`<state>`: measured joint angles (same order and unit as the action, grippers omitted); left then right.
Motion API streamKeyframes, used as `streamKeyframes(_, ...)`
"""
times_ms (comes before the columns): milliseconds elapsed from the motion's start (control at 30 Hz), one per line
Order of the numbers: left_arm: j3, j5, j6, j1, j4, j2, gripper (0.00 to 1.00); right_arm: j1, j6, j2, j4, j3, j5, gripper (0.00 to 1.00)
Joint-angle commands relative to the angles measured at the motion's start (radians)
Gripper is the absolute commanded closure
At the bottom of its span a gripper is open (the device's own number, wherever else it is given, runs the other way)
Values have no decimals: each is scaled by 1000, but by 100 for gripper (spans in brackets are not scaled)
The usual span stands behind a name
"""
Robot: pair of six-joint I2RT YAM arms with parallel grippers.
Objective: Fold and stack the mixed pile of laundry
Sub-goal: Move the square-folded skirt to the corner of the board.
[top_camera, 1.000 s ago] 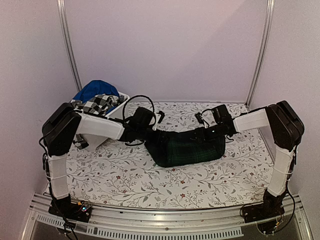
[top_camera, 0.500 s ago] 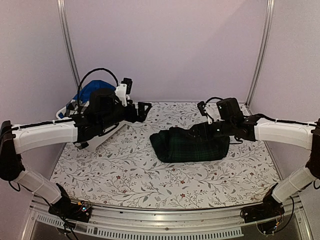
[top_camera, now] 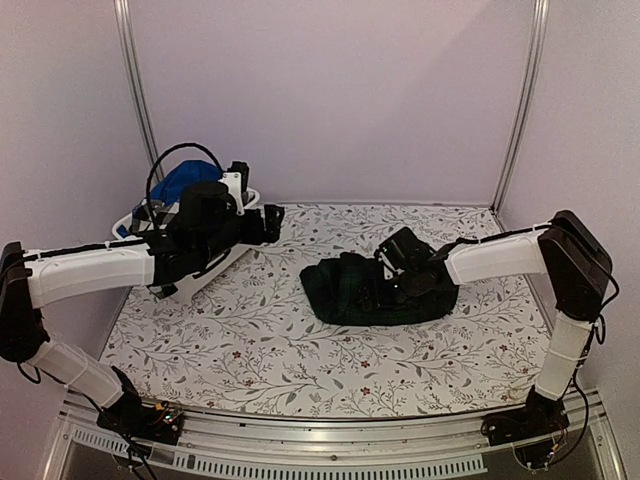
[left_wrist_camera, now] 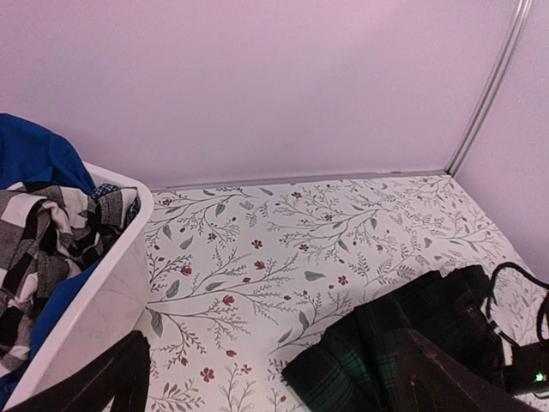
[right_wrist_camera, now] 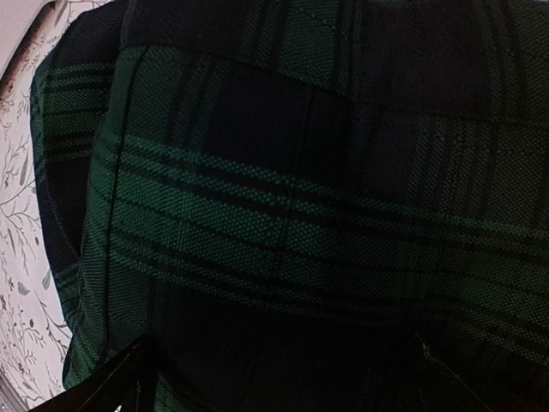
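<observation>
- Floral table cover (top_camera: 250, 340): beneath both claws.
- Dark green-navy tartan garment (top_camera: 350, 295): bunched heap directly under right claw (top_camera: 388, 278), ahead-right of left claw (top_camera: 270, 222). Fills right wrist view, edges cut off.
- White tub (left_wrist_camera: 103, 292): left of left claw, mostly hidden behind arm from above.
- Blue garment (left_wrist_camera: 34, 154) and black-and-white checked shirt (left_wrist_camera: 34, 249): in tub, partly cropped.
- Left claw: spread wide, nothing between.
- Right claw: spread, tips dim at frame edge; contact with tartan unclear.

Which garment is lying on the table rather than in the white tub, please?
The green-navy tartan garment, bunched on the floral table; the checked shirt and blue garment sit in the tub.
</observation>
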<state>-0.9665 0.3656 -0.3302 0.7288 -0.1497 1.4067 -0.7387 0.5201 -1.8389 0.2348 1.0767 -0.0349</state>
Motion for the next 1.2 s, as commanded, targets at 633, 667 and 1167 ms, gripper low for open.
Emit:
streamKeyframes(633, 71, -6, -43, -117, 25, -53, 0, 605, -313, -301, 161, 315, -109, 4)
streamKeyframes(667, 70, -8, -44, -120, 25, -50, 0, 618, -315, -314, 168, 339, -121, 6)
streamKeyframes(1167, 63, -11, -19, -155, 64, -79, 0, 621, -346, -211, 281, 548, -150, 3)
